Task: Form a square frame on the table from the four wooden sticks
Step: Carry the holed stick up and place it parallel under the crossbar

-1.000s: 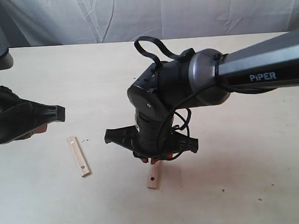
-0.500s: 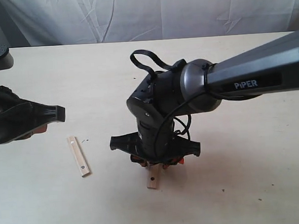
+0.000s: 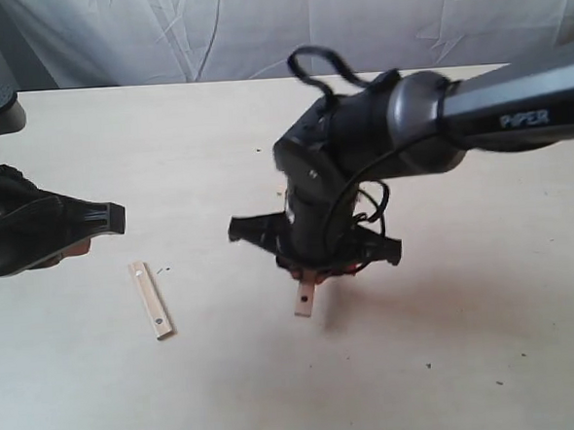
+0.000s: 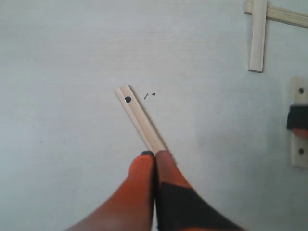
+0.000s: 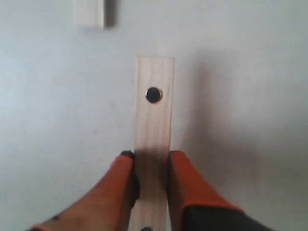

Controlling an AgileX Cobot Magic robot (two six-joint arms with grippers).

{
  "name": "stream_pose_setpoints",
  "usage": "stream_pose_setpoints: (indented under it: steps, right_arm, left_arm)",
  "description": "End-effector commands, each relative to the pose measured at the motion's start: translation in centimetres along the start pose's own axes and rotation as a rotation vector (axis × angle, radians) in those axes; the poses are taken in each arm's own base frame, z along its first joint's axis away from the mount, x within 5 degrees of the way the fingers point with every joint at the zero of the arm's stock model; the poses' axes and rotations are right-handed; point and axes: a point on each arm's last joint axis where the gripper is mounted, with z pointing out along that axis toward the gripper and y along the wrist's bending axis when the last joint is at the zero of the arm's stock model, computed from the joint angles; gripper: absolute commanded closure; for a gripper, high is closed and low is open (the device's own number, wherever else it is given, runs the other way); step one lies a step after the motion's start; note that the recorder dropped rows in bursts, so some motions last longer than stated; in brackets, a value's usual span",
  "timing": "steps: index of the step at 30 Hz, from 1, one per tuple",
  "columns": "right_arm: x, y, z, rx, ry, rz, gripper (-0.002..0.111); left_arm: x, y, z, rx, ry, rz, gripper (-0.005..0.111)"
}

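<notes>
My right gripper (image 3: pixel 315 274) (image 5: pixel 151 161) is shut on one wooden stick (image 3: pixel 304 299) (image 5: pixel 154 120). That stick hangs a little above the table (image 3: pixel 452 361), its dark hole near the free end. A second stick (image 3: pixel 151 299) (image 4: pixel 139 120) lies flat on the table at the left. My left gripper (image 3: pixel 75 247) (image 4: pixel 154 156) hovers above its far end, shut with nothing held. Two more sticks (image 4: pixel 258 33) lie crossed at one corner in the left wrist view; in the exterior view the right arm hides them. No square frame shows.
A wrinkled white cloth (image 3: pixel 285 25) hangs behind the table's far edge. A few tiny dark specks (image 3: pixel 428 366) dot the tabletop. Another stick's end (image 5: pixel 90 12) shows at the edge of the right wrist view.
The right arm has shifted right and away from the front edge, carrying its stick along. The left arm and the left stick have not moved.
</notes>
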Motion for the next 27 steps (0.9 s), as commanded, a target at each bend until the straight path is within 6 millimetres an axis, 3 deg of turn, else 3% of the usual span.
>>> stream_pose_setpoints:
  steps: [1,7,13,16,27]
  right_arm:
    - [-3.9,-2.6,-1.3,-0.032,-0.063,0.082,0.108]
    - [-6.6,-3.0,0.5,-0.039,-0.087,0.036,0.108]
    - [-9.3,-0.7,2.0,0.008,-0.091,-0.027,0.108]
    - [-9.6,-0.6,2.9,0.064,-0.065,-0.039,0.108]
    - [-10.5,-2.2,3.1,0.091,-0.045,0.033,0.108]
  left_arm:
    - [0.1,0.1,-0.1,0.0,0.0,-0.005,0.107]
    - [0.1,0.1,-0.1,0.003,-0.001,-0.007,0.107]
    - [0.1,0.1,-0.1,0.004,0.0,-0.008,0.107]
    - [0.1,0.1,-0.1,0.004,0.0,-0.008,0.107]
    - [0.1,0.1,-0.1,0.002,0.001,-0.005,0.107]
